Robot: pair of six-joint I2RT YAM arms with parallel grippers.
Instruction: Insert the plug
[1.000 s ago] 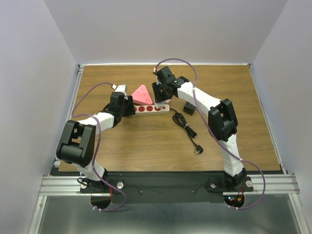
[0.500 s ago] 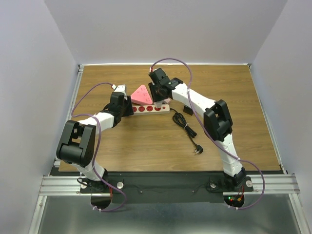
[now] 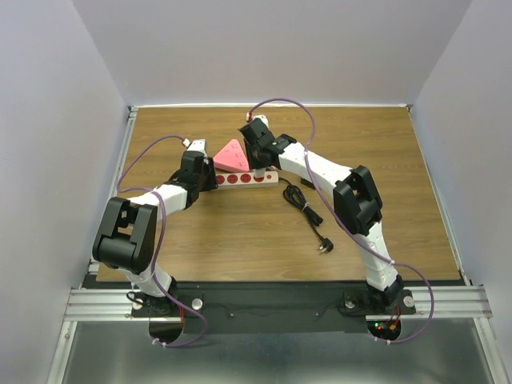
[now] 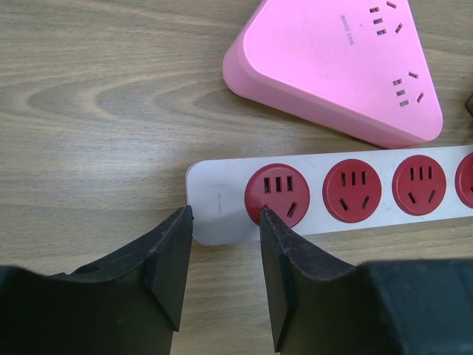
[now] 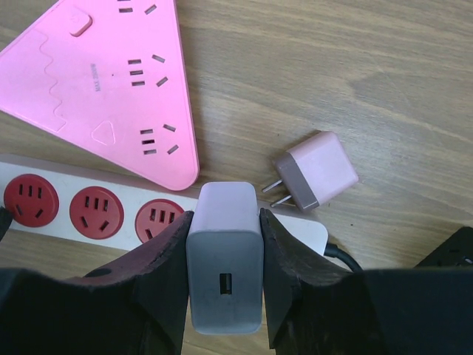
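Observation:
My right gripper (image 5: 225, 216) is shut on a white USB charger plug (image 5: 225, 266). It holds the plug over the right part of the white power strip (image 5: 74, 186), just right of three visible red sockets. The plug's prongs are hidden, so I cannot tell whether they touch the strip. In the top view the right gripper (image 3: 258, 164) is above the strip (image 3: 240, 178). My left gripper (image 4: 224, 214) is open, and its fingertips straddle the strip's left end (image 4: 214, 200) next to the first red socket (image 4: 278, 194).
A pink triangular power strip (image 5: 111, 81) lies right behind the white one. A small pink two-prong adapter (image 5: 314, 171) lies loose on the wood beside the held plug. A black cable (image 3: 308, 212) trails toward the front and ends in a plug (image 3: 324, 246).
The right arm has kept the white plug in about the same place over the strip. The left gripper's jaws have narrowed around the strip's left end.

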